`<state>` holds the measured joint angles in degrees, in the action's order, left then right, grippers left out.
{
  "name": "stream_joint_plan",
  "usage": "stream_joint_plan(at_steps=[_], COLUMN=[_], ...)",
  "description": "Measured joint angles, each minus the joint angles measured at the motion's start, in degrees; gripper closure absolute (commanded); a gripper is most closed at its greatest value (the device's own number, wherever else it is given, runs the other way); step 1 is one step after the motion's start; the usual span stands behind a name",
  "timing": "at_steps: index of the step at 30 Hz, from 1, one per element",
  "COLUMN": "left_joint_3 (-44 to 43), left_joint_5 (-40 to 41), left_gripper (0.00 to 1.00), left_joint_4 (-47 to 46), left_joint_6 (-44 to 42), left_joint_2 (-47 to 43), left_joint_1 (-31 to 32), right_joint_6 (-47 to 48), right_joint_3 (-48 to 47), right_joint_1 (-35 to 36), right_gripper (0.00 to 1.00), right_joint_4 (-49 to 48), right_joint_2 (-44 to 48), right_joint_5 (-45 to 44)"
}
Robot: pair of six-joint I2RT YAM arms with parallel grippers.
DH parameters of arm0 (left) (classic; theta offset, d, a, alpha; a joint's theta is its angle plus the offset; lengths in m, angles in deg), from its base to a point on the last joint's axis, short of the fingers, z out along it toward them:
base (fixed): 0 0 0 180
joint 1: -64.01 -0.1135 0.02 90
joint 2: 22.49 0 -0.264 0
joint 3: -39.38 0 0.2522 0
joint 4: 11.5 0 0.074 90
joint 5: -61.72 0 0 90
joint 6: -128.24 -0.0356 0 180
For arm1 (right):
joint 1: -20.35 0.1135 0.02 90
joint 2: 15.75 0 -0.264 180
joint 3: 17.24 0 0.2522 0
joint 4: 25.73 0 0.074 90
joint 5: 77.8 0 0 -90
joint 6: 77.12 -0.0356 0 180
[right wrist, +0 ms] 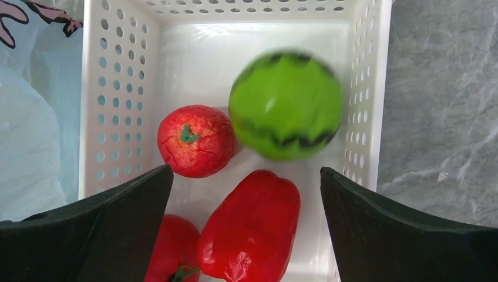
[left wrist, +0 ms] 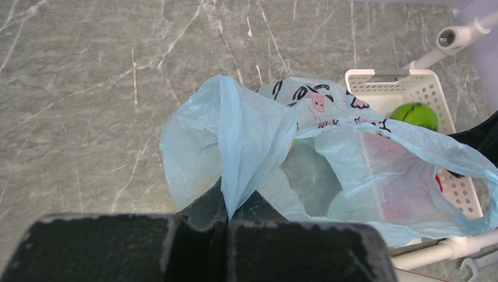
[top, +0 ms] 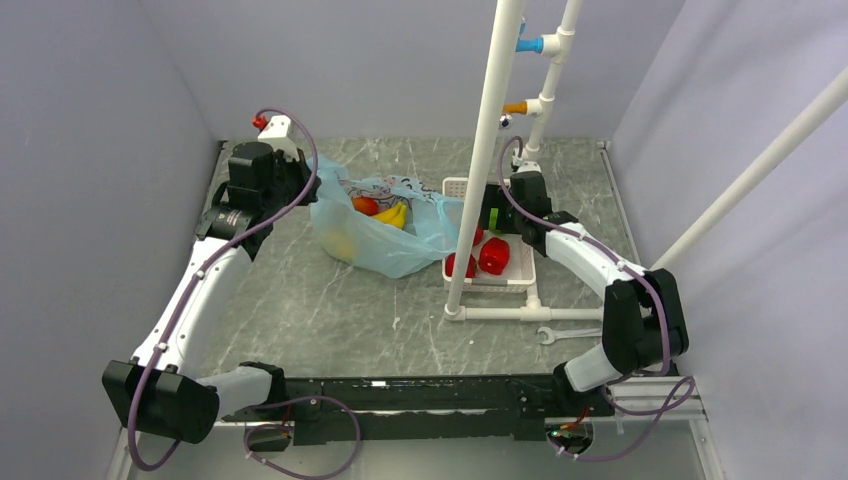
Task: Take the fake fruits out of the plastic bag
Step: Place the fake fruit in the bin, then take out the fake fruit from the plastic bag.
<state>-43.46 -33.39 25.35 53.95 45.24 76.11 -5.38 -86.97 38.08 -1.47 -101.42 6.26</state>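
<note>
Left gripper (left wrist: 226,220): clenched on a pinched-up fold of the plastic bag (left wrist: 246,135), film squeezed between the closed jaws at bottom centre of the left wrist view. Bag is light blue, crinkly, with dark and pink print near its rim.

In the top view the bag (top: 385,245) lies on the marble-pattern table (top: 350,310), centre-left of the frame, mouth facing up. Inside it: a yellow banana (top: 395,214) and a red piece (top: 365,205) just beside it, to its left. A yellowish shape shows through the film below them (can't tell what it is).

Right gripper (right wrist: 245,170): released, fingers spread wide, nothing between them, hanging over the white perforated basket (right wrist: 93,117). Basket touches the bag's right edge.

In the basket, right wrist view:
- green ball with dark stripes (right wrist: 286,104), upper right, blurred
- tomato-like piece (right wrist: 195,141), red with green stem, left of the ball and touching it
- red pepper (right wrist: 252,229), bottom centre
- another red fruit (right wrist: 170,247), bottom left, partly hidden by the left finger

White PVC pipe frame (top: 485,150) stands in front of the basket in the top view; a wrench (top: 565,335) lies by its foot, lower right.
</note>
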Motion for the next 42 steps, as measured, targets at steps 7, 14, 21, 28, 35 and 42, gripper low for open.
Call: stream_joint_plan(at_steps=[7,14,21,28,35,42], left_joint_3=[-0.04,-0.07,-0.07,-0.07,-0.07,-0.07], left_joint_5=[-0.04,-0.02,-0.07,0.00,0.02,0.02], left_gripper=[1.00,1.00,1.00,1.00,1.00,1.00], left_joint_4=[0.31,0.33,0.33,0.31,0.35,0.35], left_joint_6=[0.04,0.04,0.04,0.04,0.00,-0.02], left_joint_2=[0.04,0.28,0.37,0.37,0.37,0.37], left_joint_1=[0.02,0.07,0.04,0.07,0.07,0.07], right_joint_6=[-1.90,-5.44,-8.59,-11.06,-13.73,-12.57], right_joint_3=[-0.48,-2.01,-5.27,-17.05,-21.99,-22.99], right_joint_1=[0.13,0.63,3.21,10.27,16.22,17.22], right_gripper=[0.02,0.10,0.18,0.31,0.55,0.61], right_joint_4=[-0.11,-5.01,-15.56,-24.63,-29.59,-26.05], right_joint_2=[0.66,5.79,7.56,-2.45,-14.25,-21.51], right_joint_5=[3.21,13.16,23.85,36.28,46.29,47.08])
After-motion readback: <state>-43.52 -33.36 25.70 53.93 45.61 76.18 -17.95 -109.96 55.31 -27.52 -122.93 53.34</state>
